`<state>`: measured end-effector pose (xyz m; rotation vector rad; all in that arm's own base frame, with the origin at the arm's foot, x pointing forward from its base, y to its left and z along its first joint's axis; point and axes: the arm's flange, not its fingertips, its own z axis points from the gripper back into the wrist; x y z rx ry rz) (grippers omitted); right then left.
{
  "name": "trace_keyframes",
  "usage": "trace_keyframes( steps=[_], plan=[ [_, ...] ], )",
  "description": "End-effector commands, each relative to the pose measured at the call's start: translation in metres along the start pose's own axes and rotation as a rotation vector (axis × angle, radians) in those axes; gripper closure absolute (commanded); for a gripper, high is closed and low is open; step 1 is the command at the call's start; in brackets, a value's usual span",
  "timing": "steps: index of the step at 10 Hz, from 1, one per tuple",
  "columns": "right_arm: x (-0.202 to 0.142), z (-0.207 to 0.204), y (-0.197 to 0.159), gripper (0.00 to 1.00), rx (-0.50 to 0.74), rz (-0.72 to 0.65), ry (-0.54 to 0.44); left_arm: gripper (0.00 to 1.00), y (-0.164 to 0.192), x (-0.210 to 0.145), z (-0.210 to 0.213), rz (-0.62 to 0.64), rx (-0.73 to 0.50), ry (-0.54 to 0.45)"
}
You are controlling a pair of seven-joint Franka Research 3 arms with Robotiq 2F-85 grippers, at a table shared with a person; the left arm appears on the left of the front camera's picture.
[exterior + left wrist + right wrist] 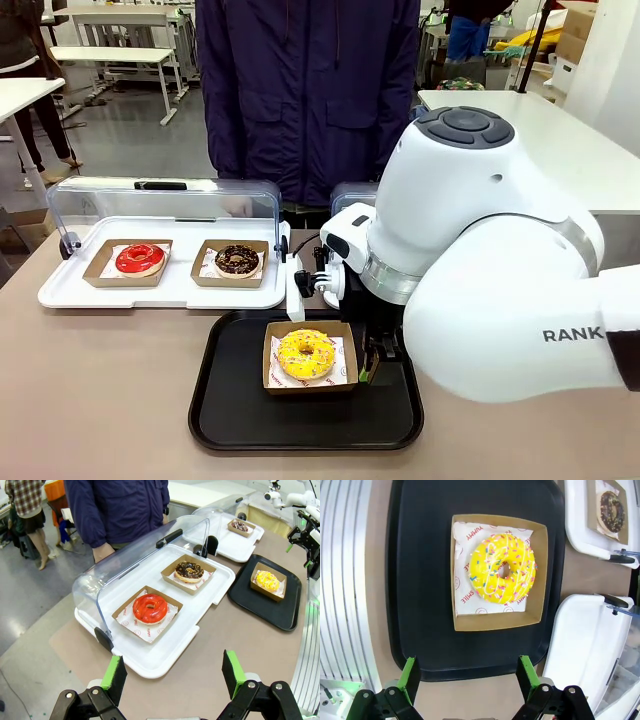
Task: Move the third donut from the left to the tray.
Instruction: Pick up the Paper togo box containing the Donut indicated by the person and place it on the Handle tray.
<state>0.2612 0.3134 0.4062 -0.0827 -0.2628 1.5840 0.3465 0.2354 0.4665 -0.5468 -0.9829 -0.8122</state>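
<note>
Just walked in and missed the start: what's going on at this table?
The yellow donut sits in its cardboard holder on the black tray, so the move looks done. The right gripper hangs open above the tray's edge, holding nothing. The left gripper is open too, off to the side of the white tray with the red donut and a chocolate donut. A person stands at the far side.

White paper [470, 535] under the third donut [502, 569] reads "YUMMY" (also "SMILE").
</note>
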Motion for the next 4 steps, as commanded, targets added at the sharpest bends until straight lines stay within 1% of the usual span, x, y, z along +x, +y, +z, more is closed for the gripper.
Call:
trace_keyframes(
  steps=[1,4],
  plan=[
    [0.0021,-0.0018,0.0002,0.00,-0.013,-0.013,0.005,0.00,-0.0009,0.0013,0.0012,-0.010,-0.006,0.004],
    [0.0021,-0.0018,0.0002,0.00,-0.013,-0.013,0.005,0.00,-0.0009,0.0013,0.0012,-0.010,-0.006,0.004]
  ],
)
